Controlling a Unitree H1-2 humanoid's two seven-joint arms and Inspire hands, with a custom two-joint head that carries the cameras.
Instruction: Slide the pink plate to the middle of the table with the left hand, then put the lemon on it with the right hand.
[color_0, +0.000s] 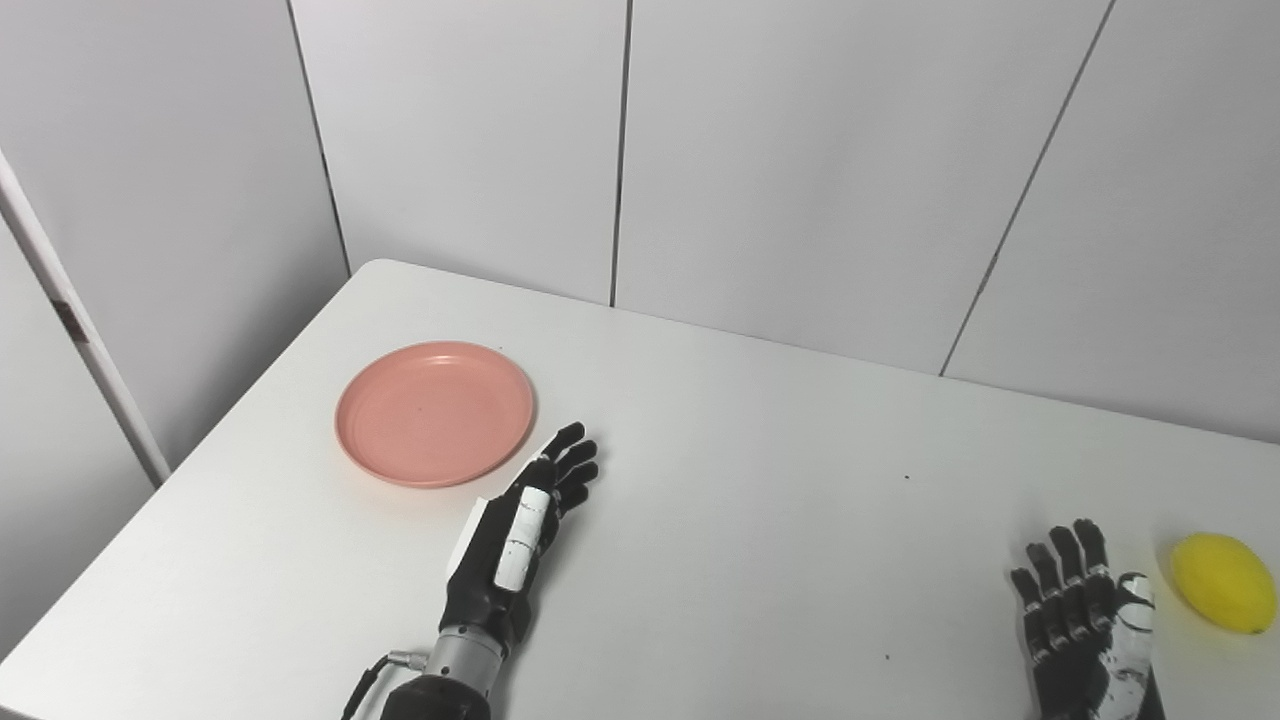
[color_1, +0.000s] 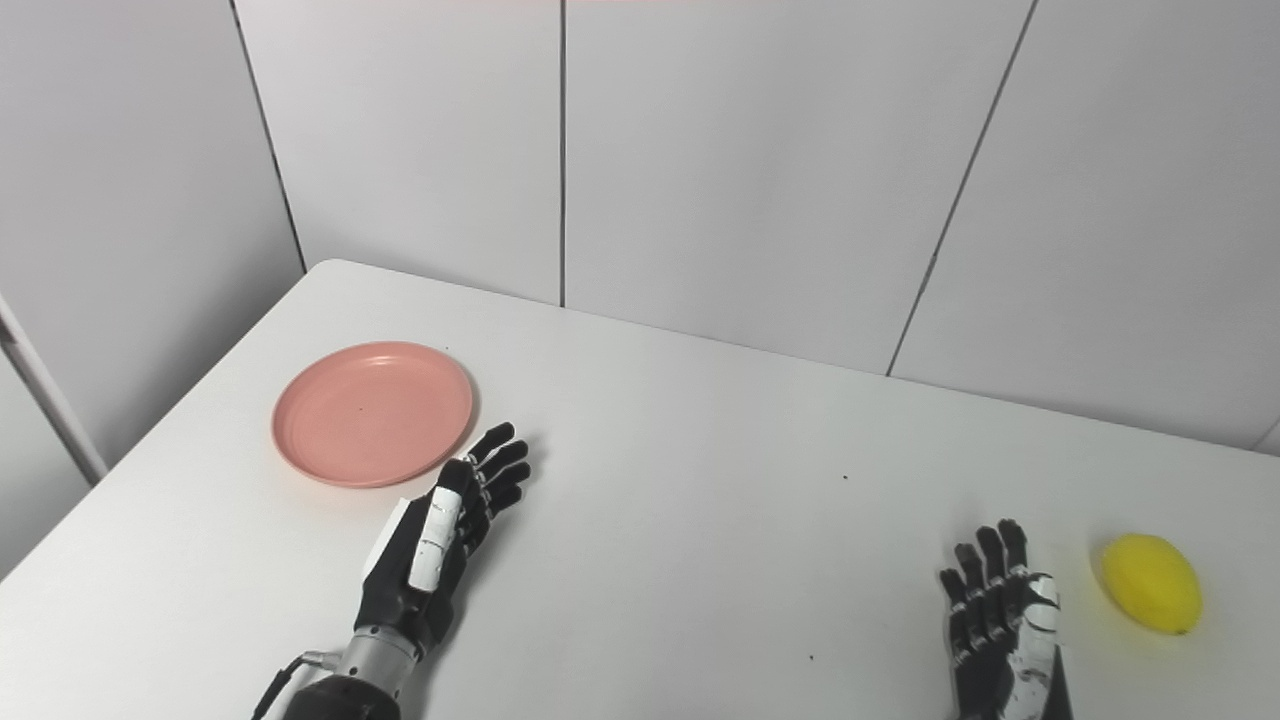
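Note:
A pink plate lies flat on the left part of the white table, empty. My left hand is open, fingers stretched out, just right of and in front of the plate's near right rim, not touching it. A yellow lemon lies near the table's right edge. My right hand is open and empty, fingers pointing away, just left of the lemon and apart from it. The same scene shows in the right eye view: plate, left hand, lemon, right hand.
Grey wall panels stand right behind the table's far edge. The table's left edge runs diagonally past the plate. A white post stands beyond the left edge.

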